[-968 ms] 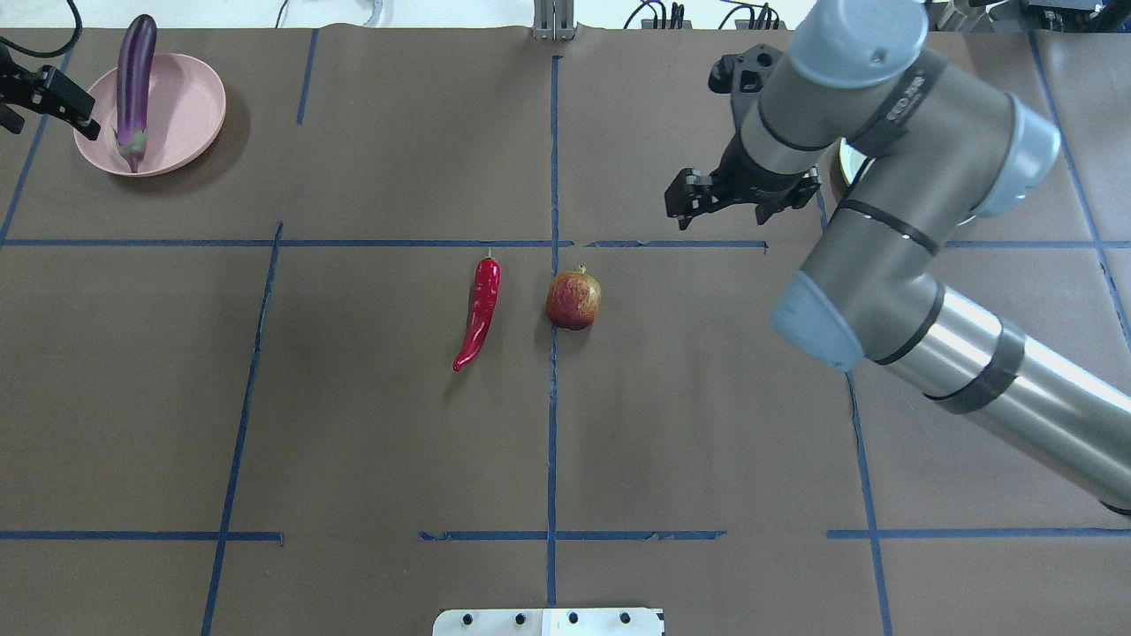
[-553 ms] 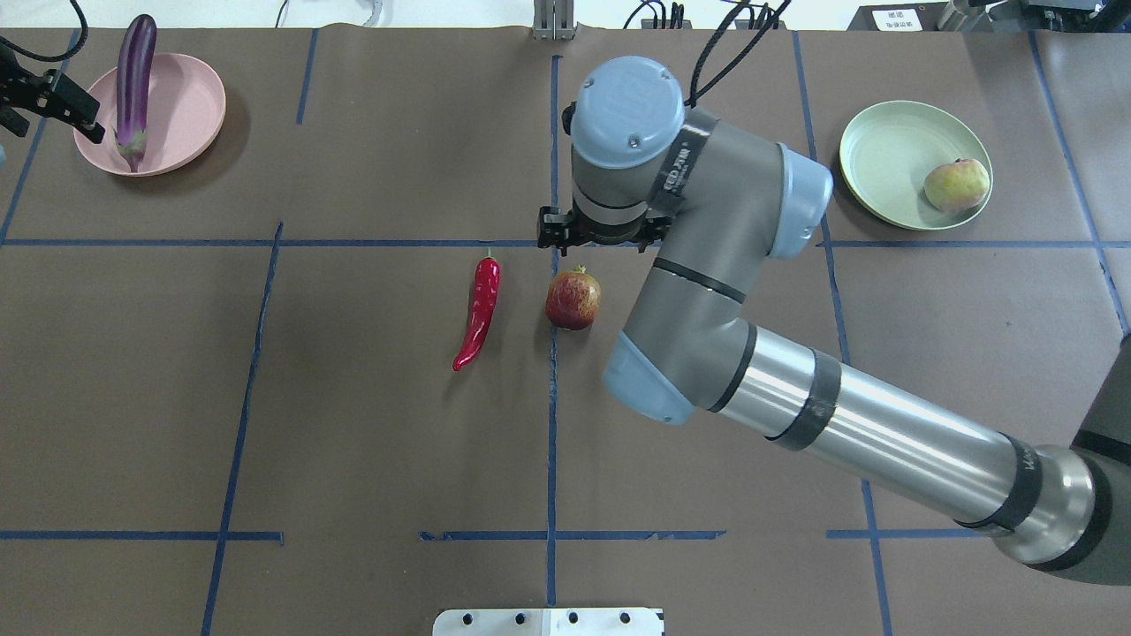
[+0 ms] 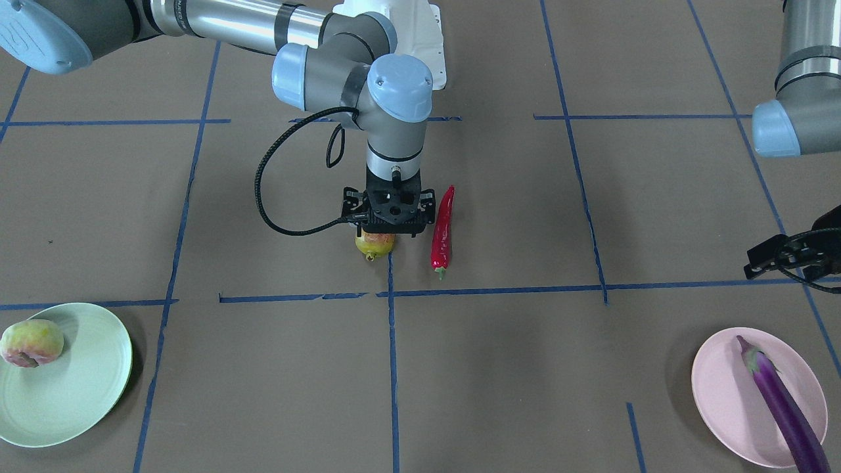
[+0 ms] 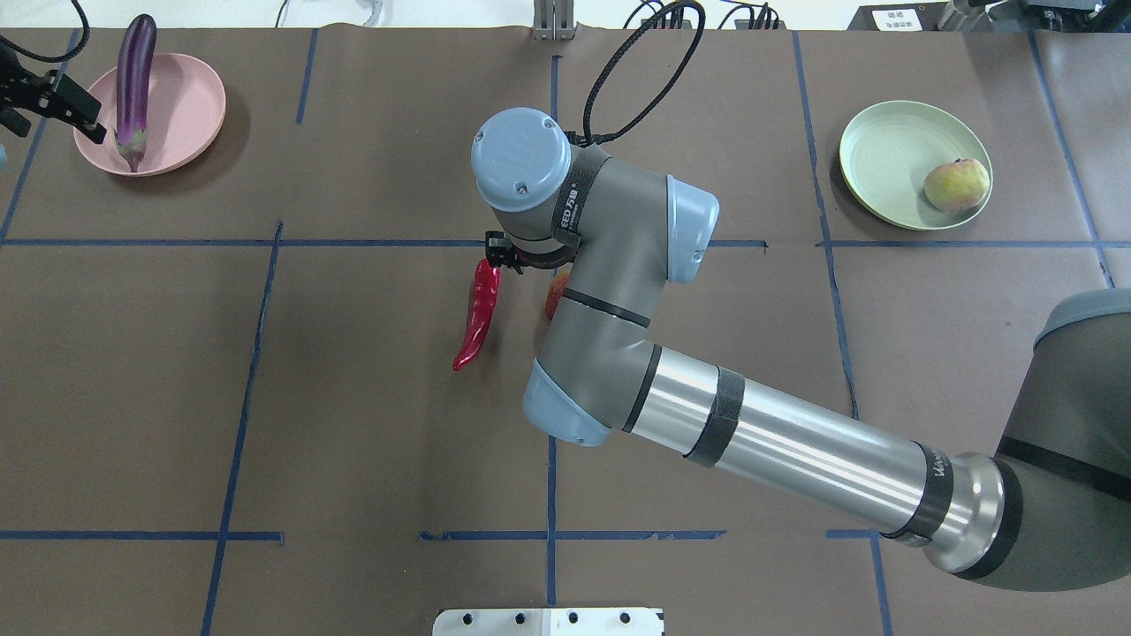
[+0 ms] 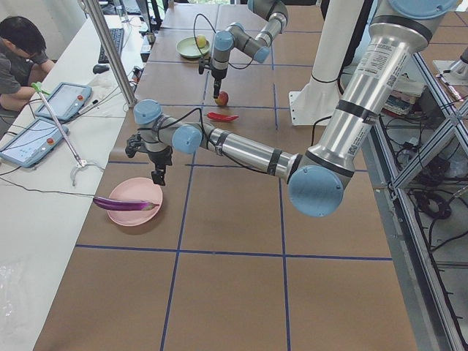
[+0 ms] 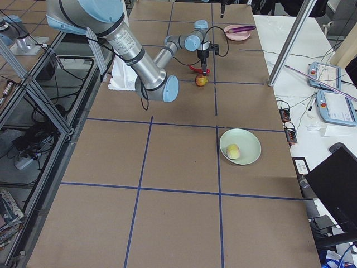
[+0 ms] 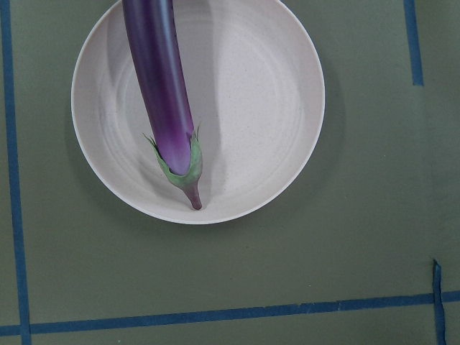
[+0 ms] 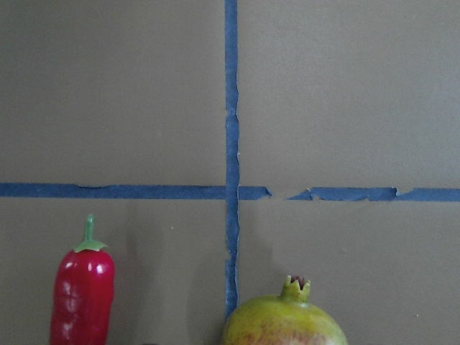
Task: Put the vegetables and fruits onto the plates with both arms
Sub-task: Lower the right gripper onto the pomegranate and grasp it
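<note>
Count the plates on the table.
2: a pale pink round plate, robot's far left, holding a long purple eggplant; a pale mint round plate, far right, holding a green-pink peach.

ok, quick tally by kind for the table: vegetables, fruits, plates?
Vegetables: 2 (eggplant, chili pepper)
Fruits: 2 (peach, pomegranate)
Plates: 2 (pink plate, green plate)
Total: 6

Pomegranate [image 4: 552, 300] mostly beneath right arm [image 4: 618, 265].
</note>
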You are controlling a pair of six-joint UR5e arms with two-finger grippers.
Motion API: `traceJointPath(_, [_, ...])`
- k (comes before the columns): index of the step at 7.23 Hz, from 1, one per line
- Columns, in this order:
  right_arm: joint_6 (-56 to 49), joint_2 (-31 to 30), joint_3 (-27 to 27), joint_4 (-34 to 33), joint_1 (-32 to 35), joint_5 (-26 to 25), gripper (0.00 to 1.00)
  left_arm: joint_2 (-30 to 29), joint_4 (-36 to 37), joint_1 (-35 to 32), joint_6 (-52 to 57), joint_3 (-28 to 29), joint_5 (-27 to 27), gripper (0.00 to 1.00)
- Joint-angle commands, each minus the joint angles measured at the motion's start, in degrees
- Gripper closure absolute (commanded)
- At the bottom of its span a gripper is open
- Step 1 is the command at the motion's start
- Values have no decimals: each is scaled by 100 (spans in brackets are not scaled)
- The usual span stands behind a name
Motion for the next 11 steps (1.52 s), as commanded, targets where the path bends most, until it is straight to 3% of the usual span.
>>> traceJointPath(1, [-45,-28,-278,1,-133,-160,0,0,0,0,-3,6,5,0])
traceJointPath(4, [-89,-72,-437,-8,-273,-247,1,0,0,18,-3,6,5,0])
traceJointPath(5, [-115,-72,-437,-8,-283,-239,9,9,0,18,-3,6,5,0])
traceJointPath(6, [-124,-55,-428,-17,-283,-222,54,9,0,18,-3,6,5,0])
traceJointPath(7, [-124,-54,-315,-43,-213,-230,91,9,0,18,-12,-3,5,0])
traceJointPath(9, [-717,-63,-209,-52,426,128,92,0,-9,140,-371,-117,5,0])
traceJointPath(11, [-2251,-448,-209,-17,1514,761,92,0,-9,289,-495,-135,14,0])
